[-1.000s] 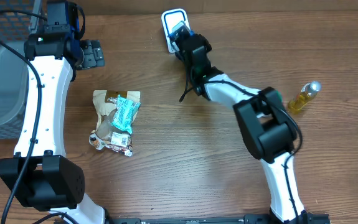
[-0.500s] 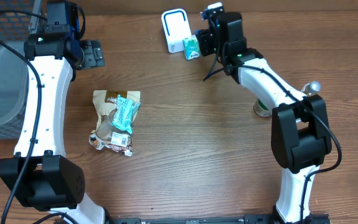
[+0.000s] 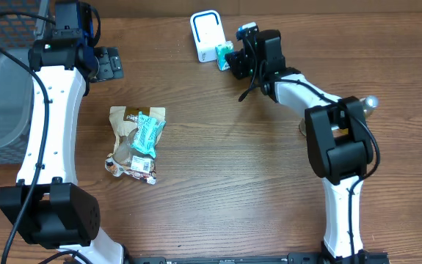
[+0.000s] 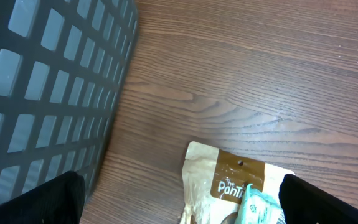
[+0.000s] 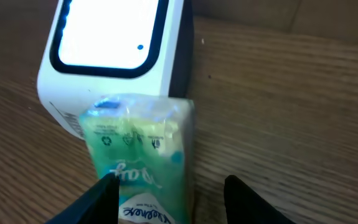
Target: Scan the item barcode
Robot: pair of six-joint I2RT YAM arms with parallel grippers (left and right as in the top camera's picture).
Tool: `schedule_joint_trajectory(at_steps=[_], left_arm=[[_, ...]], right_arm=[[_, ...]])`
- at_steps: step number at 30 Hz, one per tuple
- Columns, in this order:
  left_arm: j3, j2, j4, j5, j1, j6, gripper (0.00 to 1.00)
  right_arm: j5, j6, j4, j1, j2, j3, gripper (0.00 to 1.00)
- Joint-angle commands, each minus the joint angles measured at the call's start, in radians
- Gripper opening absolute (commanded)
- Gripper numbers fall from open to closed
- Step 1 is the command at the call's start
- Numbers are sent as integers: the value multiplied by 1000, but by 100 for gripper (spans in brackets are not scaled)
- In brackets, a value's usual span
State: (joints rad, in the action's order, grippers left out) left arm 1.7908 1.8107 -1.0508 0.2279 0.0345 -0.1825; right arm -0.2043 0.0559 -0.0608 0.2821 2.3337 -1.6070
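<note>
We see the right hand half open astride the green tissue pack, with a gap at its right finger. The pack stands on the surface at the scanner's 4 o'clock. The left hand is wide open and empty. Overhead hides that gap.

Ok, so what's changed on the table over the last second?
The right pincer opened and let go of the small green tissue pack, leaving it standing beside the white scanner. It swung away to the right, then came back, and is open close to the pack. The left pincer and the brown snack bag stayed put.
</note>
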Motion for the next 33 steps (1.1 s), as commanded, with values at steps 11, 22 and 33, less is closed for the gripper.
schedule_joint_trajectory(at_steps=[11,22,33], left_arm=[[18,-15,1,7,-3,14,100],[18,-15,2,7,-3,14,100],[18,-15,1,7,-3,14,100]], right_arm=[[-105,4,-132,-3,97,-2,42],[-104,3,-55,-9,-43,-2,4],[240,209,-165,117,-216,-3,4]])
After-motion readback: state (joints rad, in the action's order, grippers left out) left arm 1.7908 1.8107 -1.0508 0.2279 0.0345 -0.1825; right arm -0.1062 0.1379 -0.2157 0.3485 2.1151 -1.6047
